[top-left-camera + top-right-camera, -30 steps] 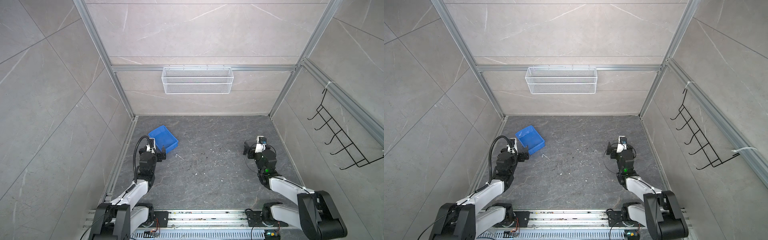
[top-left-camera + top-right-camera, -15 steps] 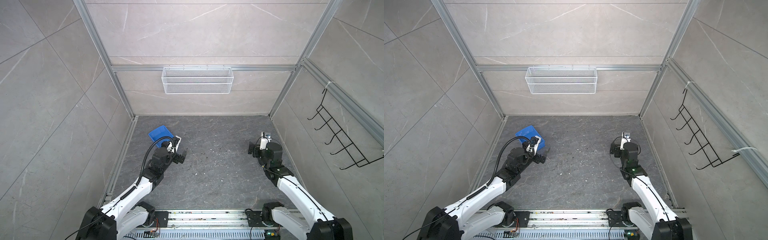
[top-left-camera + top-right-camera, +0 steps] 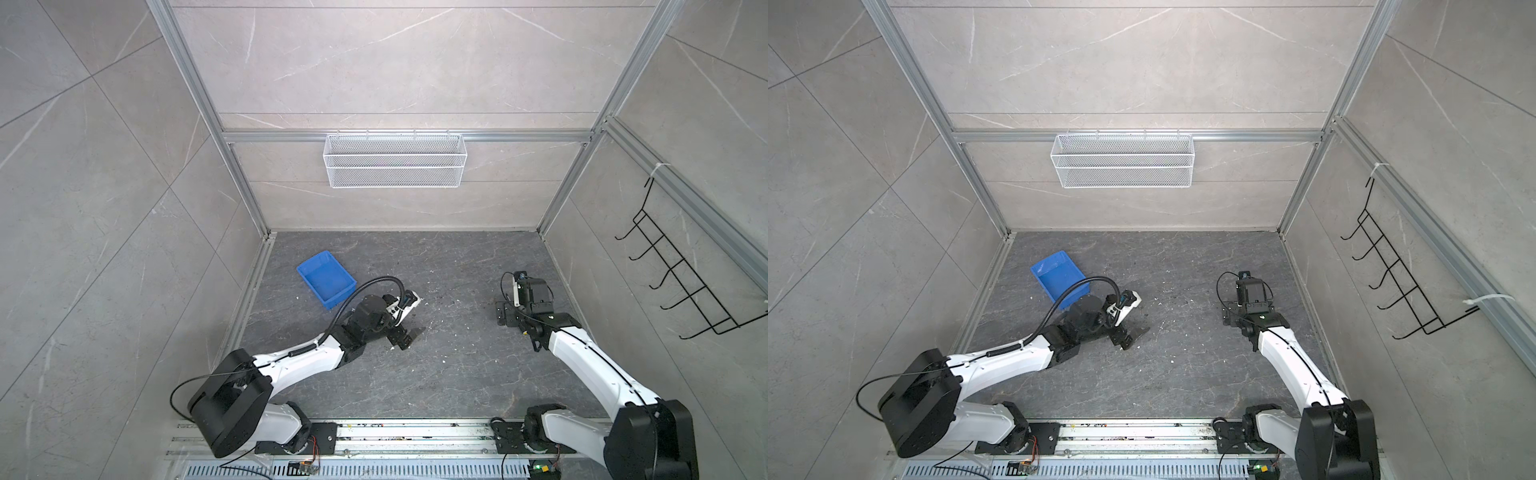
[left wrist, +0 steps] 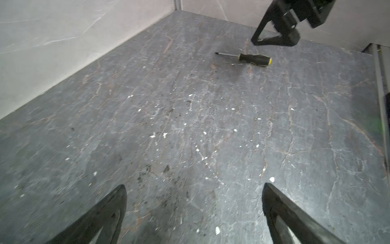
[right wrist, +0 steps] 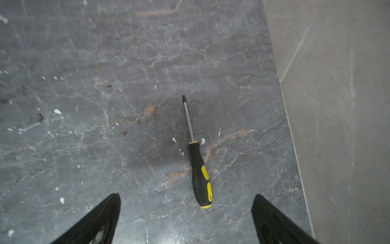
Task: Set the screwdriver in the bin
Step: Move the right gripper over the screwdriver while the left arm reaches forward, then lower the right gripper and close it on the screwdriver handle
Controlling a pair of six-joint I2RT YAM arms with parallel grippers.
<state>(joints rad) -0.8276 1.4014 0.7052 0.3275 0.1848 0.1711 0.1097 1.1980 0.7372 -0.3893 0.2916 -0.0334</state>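
Screwdriver (image 5: pixel 198 169) lies flat on floor just ahead of right gripper (image 5: pixel 185 195), handle end nearest, shaft pointing straight away (axis crosses closing line, so likely easy pinch). Right jaws wide apart, empty. Left gripper (image 4: pixel 194 184) equally wide, empty, well apart from screwdriver, nearer bin (image 3: pixel 326 279).

screwdriver (image 4: pixel 244 56) lies flat beyond left claw (image 4: pixel 194 186) (jaws spread).

Screwdriver (image 5: pixel 199 175) indiscernible in both top views
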